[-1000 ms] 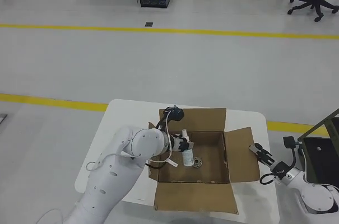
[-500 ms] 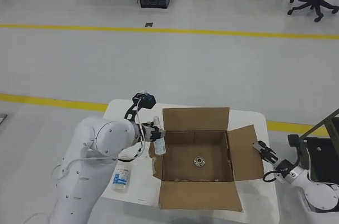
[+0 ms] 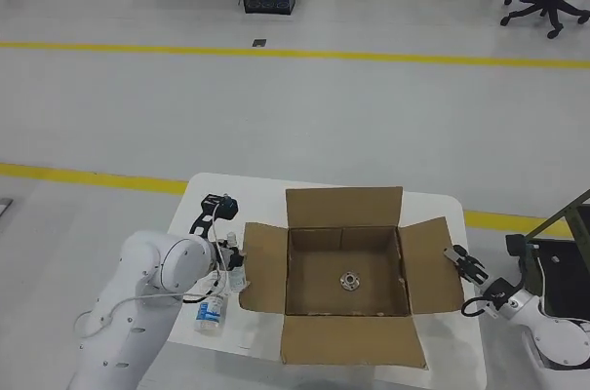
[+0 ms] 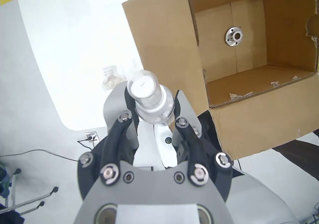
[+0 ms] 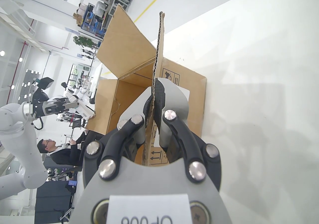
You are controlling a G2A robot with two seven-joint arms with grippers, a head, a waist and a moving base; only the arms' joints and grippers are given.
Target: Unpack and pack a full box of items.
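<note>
Holding a bottle (image 4: 147, 92) left of the box (image 3: 343, 207)

The left tool (image 4: 153, 102) pinches the clear bottle over the bench (image 3: 207, 200), just beside the open box's left flap (image 3: 263, 265). The right tool (image 5: 155, 100) is clamped on the right flap (image 5: 159, 48). A flange (image 3: 348, 281) lies inside the box. A second bottle (image 3: 210, 310) lies at the bench's near left.

Bright light glares off the white table (image 4: 74, 23)
</note>
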